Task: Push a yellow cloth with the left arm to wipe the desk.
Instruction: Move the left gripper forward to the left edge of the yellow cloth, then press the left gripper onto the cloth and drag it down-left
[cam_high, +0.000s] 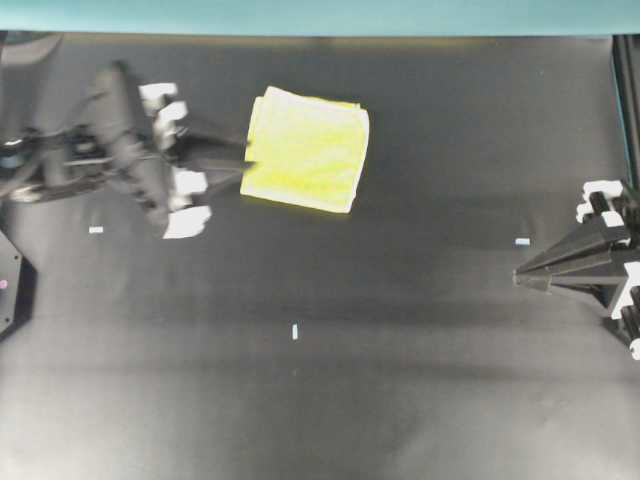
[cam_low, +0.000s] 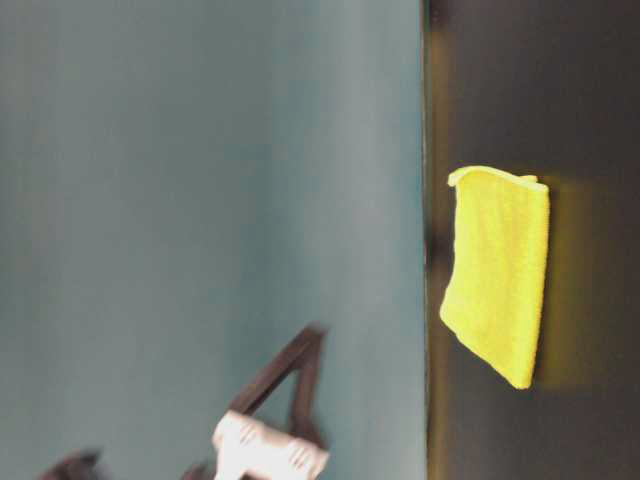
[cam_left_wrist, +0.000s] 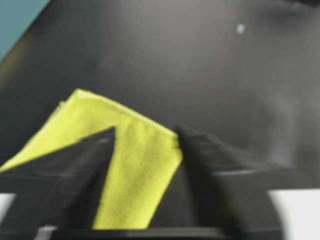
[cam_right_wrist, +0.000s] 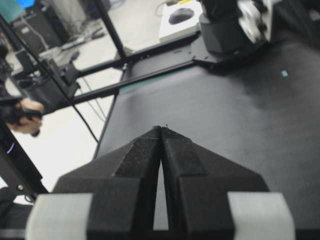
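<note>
Even, diffuse light falls from above on the wide matte black surface (cam_high: 330, 400), which soaks it up and shows only faint pale bands and creases. The folded, bright lemon-yellow soft cloth (cam_high: 306, 148) glows almost overexposed in the overhead view, its weave washed out. White patches on the black jointed left arm (cam_high: 110, 150) blow out to pure white. The table-level view is turned sideways and soft, the cloth throwing a dull yellow cast onto the surface beside it. The left wrist view is blurred throughout; its black pointed left end effector (cam_left_wrist: 145, 137) looms smeared. The right wrist view is sharper, its background brightly lit.
</note>
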